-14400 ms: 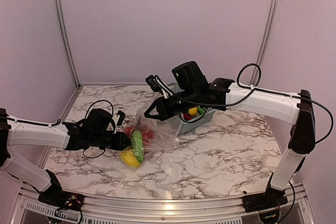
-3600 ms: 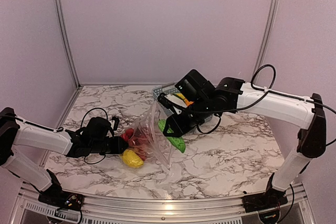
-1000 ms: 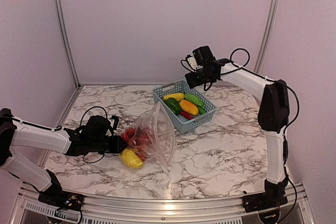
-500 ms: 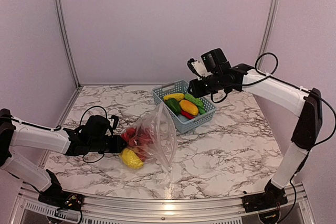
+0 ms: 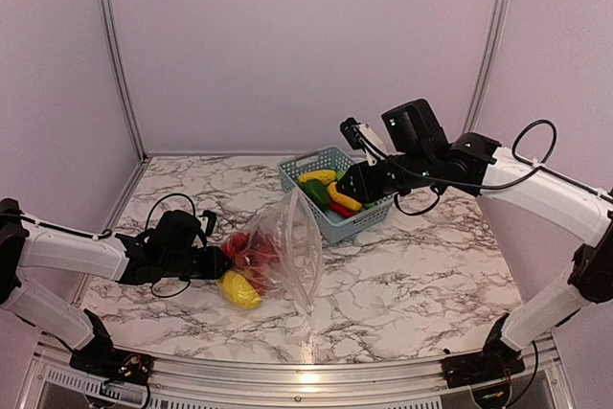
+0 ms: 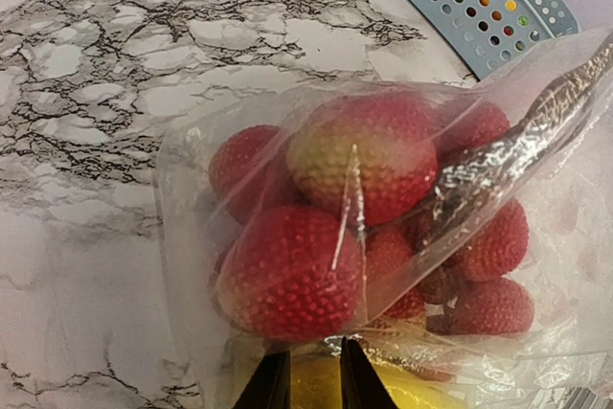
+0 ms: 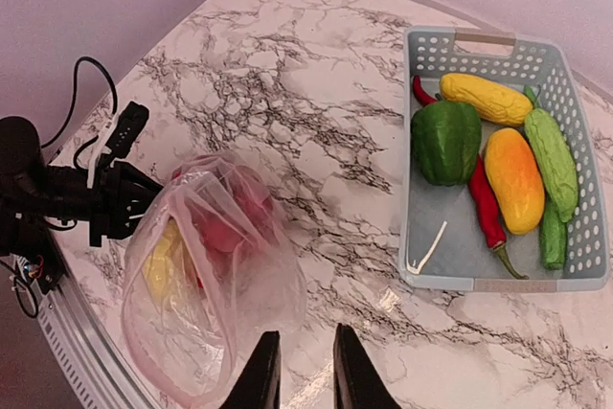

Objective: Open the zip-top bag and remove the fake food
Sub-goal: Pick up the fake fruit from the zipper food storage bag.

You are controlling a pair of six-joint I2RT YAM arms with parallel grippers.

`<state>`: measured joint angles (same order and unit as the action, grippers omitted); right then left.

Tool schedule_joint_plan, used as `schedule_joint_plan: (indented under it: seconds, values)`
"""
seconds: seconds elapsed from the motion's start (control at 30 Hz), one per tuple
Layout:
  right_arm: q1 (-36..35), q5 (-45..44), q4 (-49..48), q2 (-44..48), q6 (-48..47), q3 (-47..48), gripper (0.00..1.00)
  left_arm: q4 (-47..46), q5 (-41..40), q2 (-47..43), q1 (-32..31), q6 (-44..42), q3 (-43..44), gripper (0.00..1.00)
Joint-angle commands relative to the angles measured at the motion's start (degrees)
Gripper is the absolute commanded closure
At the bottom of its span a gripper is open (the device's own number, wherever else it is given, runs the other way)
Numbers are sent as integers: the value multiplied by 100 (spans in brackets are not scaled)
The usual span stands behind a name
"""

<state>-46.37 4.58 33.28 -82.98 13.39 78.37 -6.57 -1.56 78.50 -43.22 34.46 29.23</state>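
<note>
Fingers (image 6: 271, 385) of the left gripper (image 6: 306, 382) are pinched on the zip-top bag (image 5: 287, 246) at its end farthest from the basket (image 7: 436, 42). The bag lies on the marble table (image 5: 412, 275), left of the basket and nearer the arm bases, with its mouth gaping. Inside it lies fake food (image 6: 354, 155): red bumpy fruits over a yellow piece (image 5: 237, 289). Toy vegetables (image 7: 515, 179) fill the basket. The right gripper (image 7: 302, 352) hangs above the basket, its fingers close together and holding nothing.

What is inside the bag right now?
Several red bumpy fruits and one yellow piece show through the clear bag. Anything beneath or behind them is covered, so I cannot tell whether more remains.
</note>
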Motion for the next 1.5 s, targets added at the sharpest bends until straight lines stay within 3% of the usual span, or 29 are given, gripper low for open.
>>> schedule_joint_plan:
  seconds: [0.0, 0.23, 0.5, 1.13, 1.47]
  values:
    - [-419, 330, 52, 188, 367, -44, 84, 85, -54, -28, 24, -45, 156, 79]
    - [-857, 467, -426, -116, 693, -314, 91, 85, -35, -10, 24, -59, 179, 79]
    - [-883, 570, -990, -579, 848, -464, 95, 121, -43, -36, 24, -75, 188, 80]
    - [-883, 552, -2827, -1854, 1357, -628, 94, 88, -3, -87, 24, -106, 182, 80]
    - [-885, 298, -3237, -2409, 1393, -453, 91, 441, 130, -586, 24, -217, 581, 79]
